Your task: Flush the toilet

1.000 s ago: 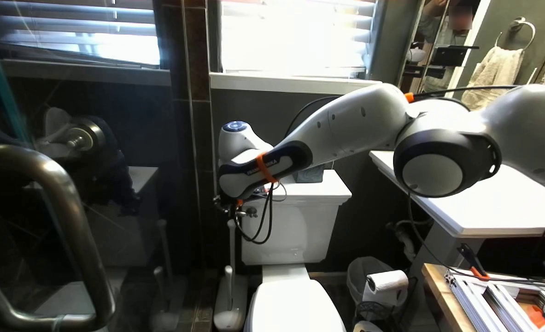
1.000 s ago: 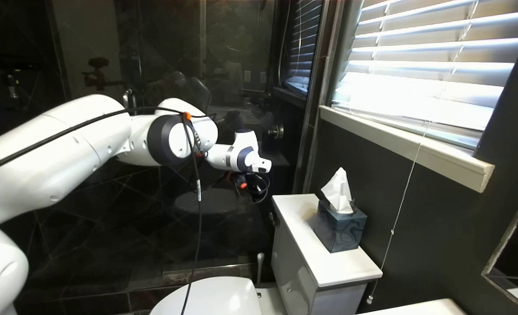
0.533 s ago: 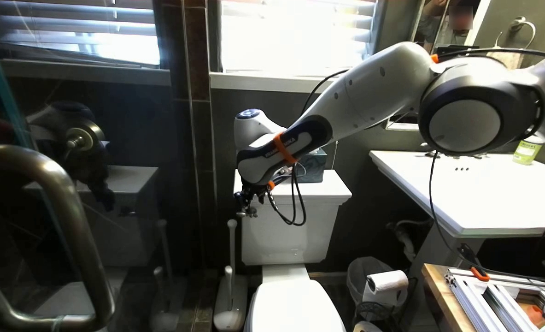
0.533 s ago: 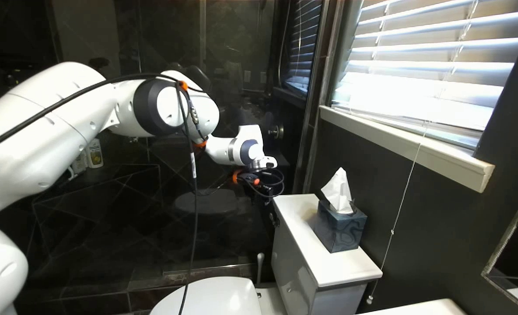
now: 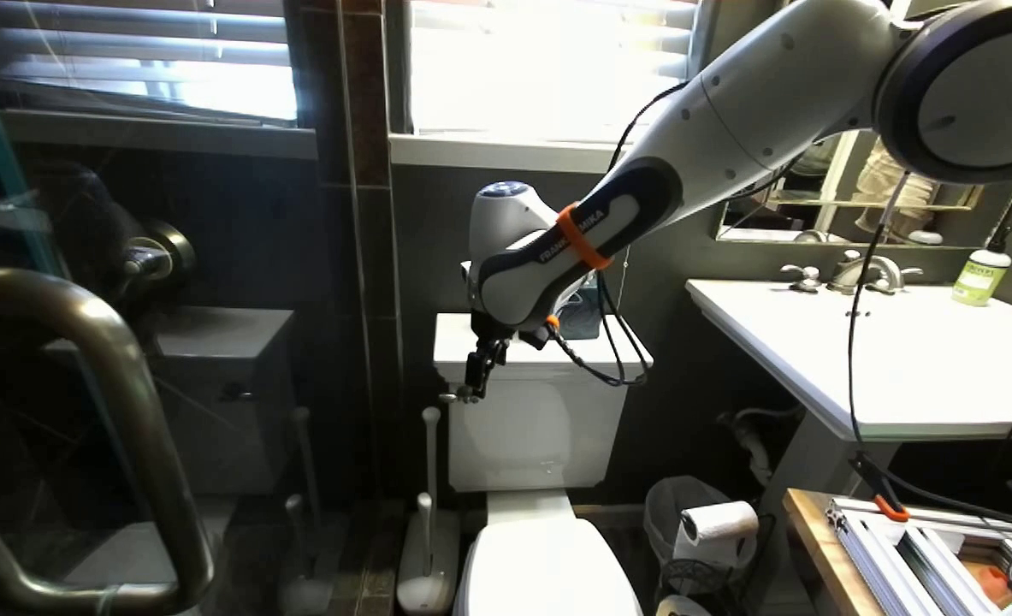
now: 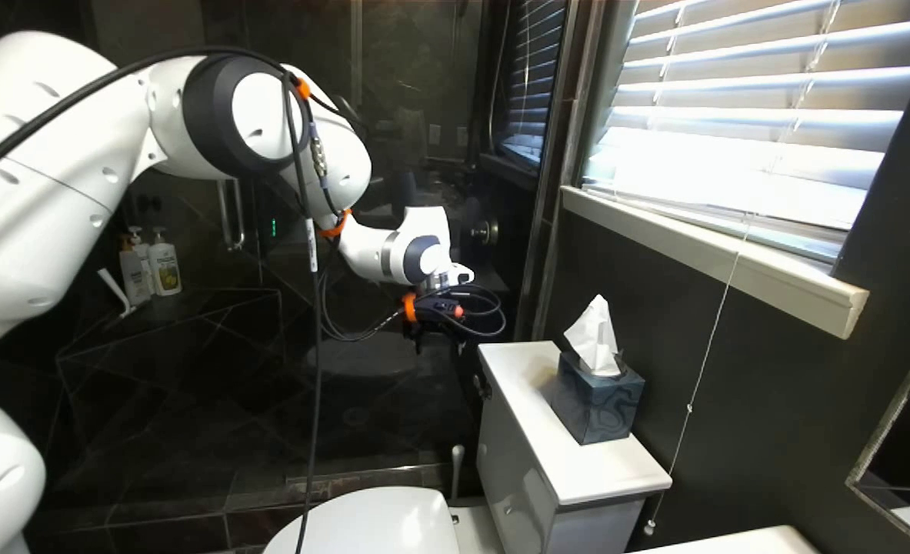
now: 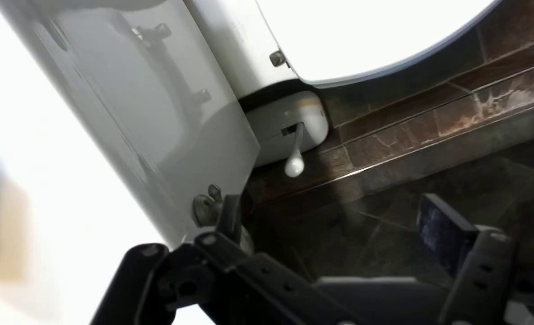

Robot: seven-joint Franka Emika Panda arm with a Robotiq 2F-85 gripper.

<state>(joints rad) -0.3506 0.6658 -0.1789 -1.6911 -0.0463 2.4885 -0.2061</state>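
The white toilet shows in both exterior views, with its boxy tank and lid-down bowl. A metal flush lever sits at the tank's front corner on the shower side. My gripper stands open, nothing between its spread dark fingers. In the wrist view the left finger overlaps the lever and hides part of it; whether they touch I cannot tell. An exterior view has the gripper pointing down in front of the tank corner, just above the lever.
A tissue box stands on the tank lid. Below the lever, a holder with a white-tipped handle is on the floor. Dark glass with a metal door handle borders one side; the sink counter the other.
The elbow has risen and the forearm slopes down more steeply. In an exterior view the hand has shifted right and turned its fingers downward. The jaws have spread.
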